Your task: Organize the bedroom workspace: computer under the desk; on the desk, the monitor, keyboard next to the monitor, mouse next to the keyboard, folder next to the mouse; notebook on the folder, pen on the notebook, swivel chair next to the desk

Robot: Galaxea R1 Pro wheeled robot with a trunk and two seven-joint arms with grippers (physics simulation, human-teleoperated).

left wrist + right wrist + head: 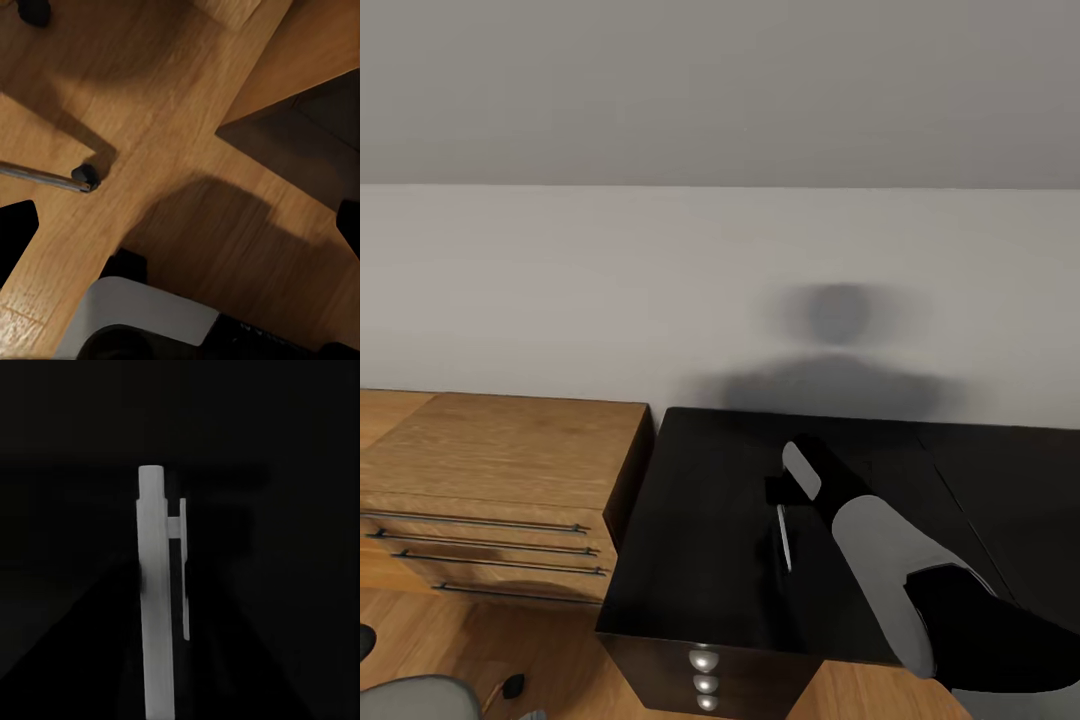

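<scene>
Over the bare glossy black desk [710, 540], beside the wooden chest of drawers [500, 470], the right gripper [788, 520] is closed on the pen [155, 600], so nearly everything looks undone: no folder or notebook waits below to receive it.
</scene>
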